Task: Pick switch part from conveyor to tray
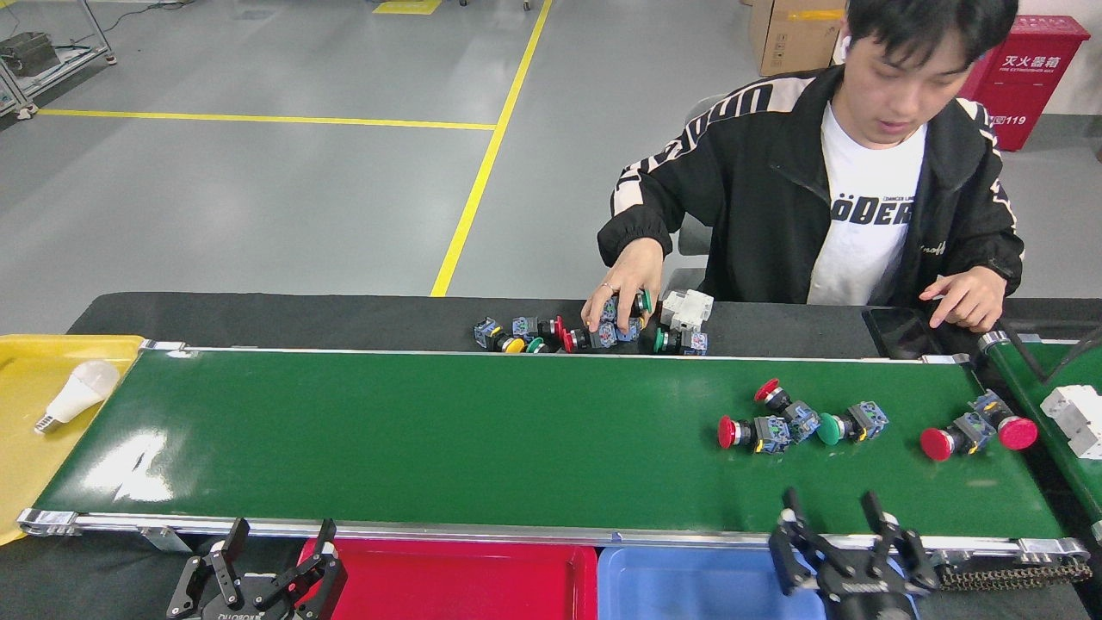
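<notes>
Hovering at the near rail, our right pincer (833, 515) sat with both fingers spread and empty, tips just over the edge of the conveyor (430, 430). Our left pincer (279, 541) was also spread and empty, low at the near edge, at the left end of the red tray (482, 579). The blue tray (689, 585) sat just beside the red one, under the right pincer.

Switch parts on the belt, right end: a cluster of three (796, 422), two with red caps and one green, touching each other, across the belt from the right pincer, slightly to its left. A second pair with red caps (977, 430) lay further right, near the belt end. More switch parts (585, 331) were piled on the black table (258, 314) behind the far rail, with a person's hand (622, 288) resting on them. A light bulb (73, 392) lay in the yellow tray (26, 465) at the left end.
</notes>
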Available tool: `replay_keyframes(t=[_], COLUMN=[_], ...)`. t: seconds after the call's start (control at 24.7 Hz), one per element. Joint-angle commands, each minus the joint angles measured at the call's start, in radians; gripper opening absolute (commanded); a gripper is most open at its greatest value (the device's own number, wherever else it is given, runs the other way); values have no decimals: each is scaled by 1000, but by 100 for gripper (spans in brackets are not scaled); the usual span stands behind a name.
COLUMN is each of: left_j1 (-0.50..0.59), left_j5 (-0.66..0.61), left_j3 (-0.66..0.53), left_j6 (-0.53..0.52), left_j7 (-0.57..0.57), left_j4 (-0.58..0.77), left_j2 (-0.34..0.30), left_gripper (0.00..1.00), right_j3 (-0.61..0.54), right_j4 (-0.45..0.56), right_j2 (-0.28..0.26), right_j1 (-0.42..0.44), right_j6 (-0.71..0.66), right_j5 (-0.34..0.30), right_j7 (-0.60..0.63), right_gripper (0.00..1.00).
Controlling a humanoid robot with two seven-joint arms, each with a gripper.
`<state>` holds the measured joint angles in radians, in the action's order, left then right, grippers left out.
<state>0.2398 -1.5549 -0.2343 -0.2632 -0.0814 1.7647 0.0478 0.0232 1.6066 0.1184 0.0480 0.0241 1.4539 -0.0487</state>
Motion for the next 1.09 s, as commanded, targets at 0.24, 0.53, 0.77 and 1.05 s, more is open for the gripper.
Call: replay_keyframes(t=[0.24,0.53,0.77,1.05], left_j1=[-33,-37,-45,-40], left_j5=[-1,-1,-1,-1], left_j3=[0,10,12,12], left_j6=[-5,-2,-4,-2], left_j7=[3,2,2,2], left_j4=[13,13,12,12], left_j2=[-6,-5,-5,-5], left_gripper=[100,100,100,100], right_j3=[162,179,205,207], right_j4=[-203,-370,-407,-375], right_j2=[1,30,10,7], right_j1=[-168,-300,-330,-318], right_j6=[232,275,231,177], right_j5=[2,-7,-40,-44], right_j7=[-23,-22,-26,-25], right_gripper=[94,88,43,40])
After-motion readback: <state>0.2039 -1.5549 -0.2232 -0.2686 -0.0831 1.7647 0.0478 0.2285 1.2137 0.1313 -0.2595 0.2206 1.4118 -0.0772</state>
